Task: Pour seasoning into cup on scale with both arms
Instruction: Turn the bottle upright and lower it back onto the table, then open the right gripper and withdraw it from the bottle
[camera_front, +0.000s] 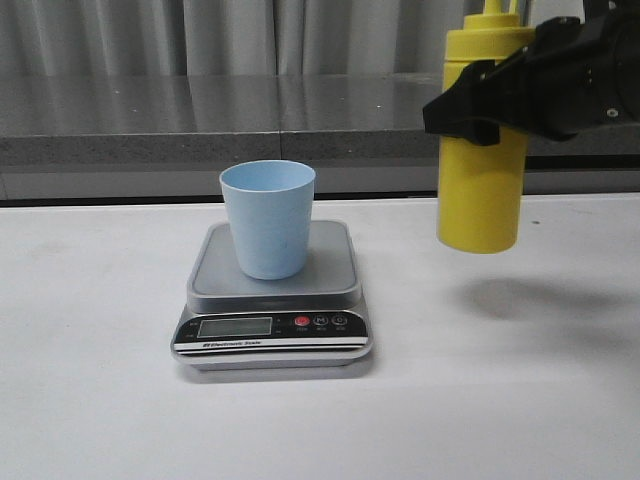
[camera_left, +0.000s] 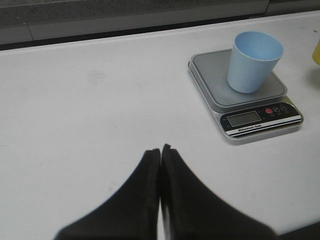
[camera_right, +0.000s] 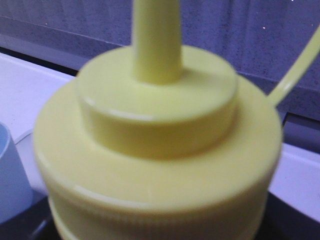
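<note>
Front view showing right pincer clamping upright bottle aloft beside cup on scale, about to set bottle down; left pincer closed, idling.

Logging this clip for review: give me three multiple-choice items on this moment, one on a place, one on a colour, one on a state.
1. Where does the cup stand?
A. on the scale platform
B. on the bare table
C. in a gripper

2. What colour is the bottle?
A. red
B. yellow
C. green

3. How is the bottle?
A. lying on the table
B. tipped over the cup
C. held upright in the air by the right gripper

Key: 1 A, its base sits on the steel platform. 2 B, yellow throughout. 3 C, its shadow lies on the table below.
</note>
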